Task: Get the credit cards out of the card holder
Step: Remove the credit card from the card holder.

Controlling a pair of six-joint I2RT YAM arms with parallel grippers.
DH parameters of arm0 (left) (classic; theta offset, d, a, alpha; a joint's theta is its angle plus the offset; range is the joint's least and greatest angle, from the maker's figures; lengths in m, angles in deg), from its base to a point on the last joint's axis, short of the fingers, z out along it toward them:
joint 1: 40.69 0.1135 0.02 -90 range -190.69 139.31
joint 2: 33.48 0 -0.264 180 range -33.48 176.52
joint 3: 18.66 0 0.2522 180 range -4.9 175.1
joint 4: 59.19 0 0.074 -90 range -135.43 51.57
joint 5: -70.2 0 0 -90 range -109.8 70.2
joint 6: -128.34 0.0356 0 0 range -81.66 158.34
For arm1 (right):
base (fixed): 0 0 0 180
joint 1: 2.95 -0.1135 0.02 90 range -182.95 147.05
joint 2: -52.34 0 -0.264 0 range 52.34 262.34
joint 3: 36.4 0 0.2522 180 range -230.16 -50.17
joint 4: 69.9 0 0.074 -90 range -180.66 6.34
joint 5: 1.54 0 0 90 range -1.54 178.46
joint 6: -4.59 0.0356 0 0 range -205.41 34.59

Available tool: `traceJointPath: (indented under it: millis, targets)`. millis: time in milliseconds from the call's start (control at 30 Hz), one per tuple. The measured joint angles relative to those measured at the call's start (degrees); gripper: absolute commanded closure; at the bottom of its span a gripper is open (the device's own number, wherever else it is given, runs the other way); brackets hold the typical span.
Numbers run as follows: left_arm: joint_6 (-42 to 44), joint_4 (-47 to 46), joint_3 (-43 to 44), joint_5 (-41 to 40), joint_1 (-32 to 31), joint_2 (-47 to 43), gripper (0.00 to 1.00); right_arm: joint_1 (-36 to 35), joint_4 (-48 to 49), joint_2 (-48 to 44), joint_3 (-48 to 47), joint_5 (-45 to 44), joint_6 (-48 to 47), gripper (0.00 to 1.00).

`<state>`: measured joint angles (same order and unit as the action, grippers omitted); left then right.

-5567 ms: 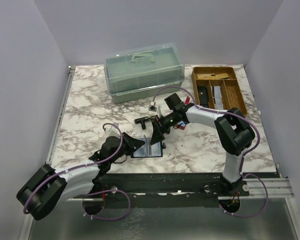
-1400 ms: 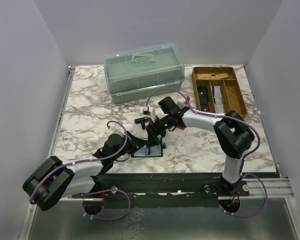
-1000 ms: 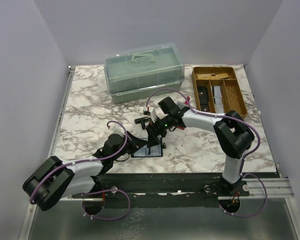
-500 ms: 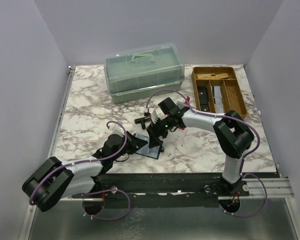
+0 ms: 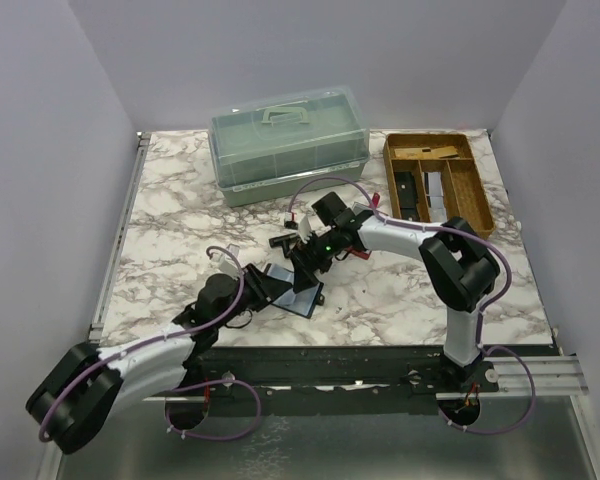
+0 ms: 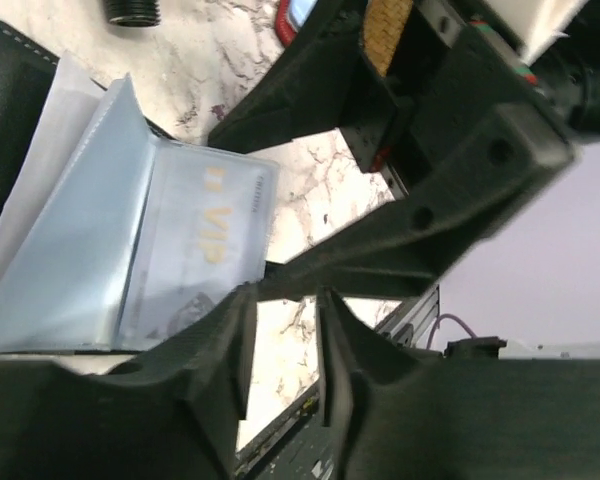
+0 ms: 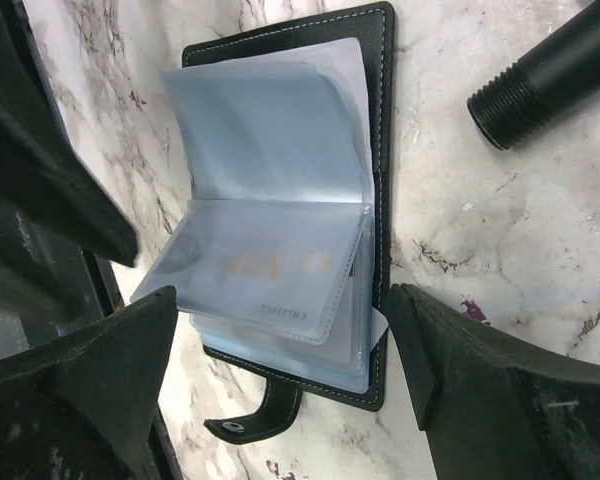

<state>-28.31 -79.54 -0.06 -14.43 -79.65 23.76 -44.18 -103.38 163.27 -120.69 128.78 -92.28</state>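
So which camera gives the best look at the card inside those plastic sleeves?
The right wrist view: the card lies face up, nearly whole, in its clear sleeve. The left wrist view shows it sideways, partly behind the left pincer. From above it is too small to make out.

I am facing a table (image 5: 170,215) whose white top, veined in grey, is filling the middle of the top view. Plain pale walls are closing it in: a back wall (image 5: 310,50), a left wall (image 5: 40,180) and a right wall (image 5: 570,180). A see-through green box (image 5: 288,143) is sitting by the far edge, and a wooden tray (image 5: 432,139) is lying in the far right corner. A metal rail (image 5: 540,372) is running along the near edge. Soft, even light is falling everywhere.
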Motion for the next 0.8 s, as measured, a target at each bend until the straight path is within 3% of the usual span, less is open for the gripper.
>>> traceJointPath:
  millis: [133,333,600,800]
  targets:
    - [3.17,7.74,-0.02,-0.52,0.0,-10.8,0.39,-0.04,-0.04,0.09,-0.48,-0.63,0.44,0.08]
    - [7.41,23.17,2.51,-2.75,0.0,-22.67,0.38,-0.07,-0.04,1.38,-1.99,-1.73,0.39,0.08]
    - [10.16,34.21,4.87,-2.78,0.0,-15.91,0.38,-0.07,-0.94,4.83,-7.34,-2.62,0.39,0.08]
    - [13.11,37.27,8.04,-2.82,-0.31,-10.88,0.39,0.63,-1.25,5.01,-7.93,-2.49,0.61,0.08]
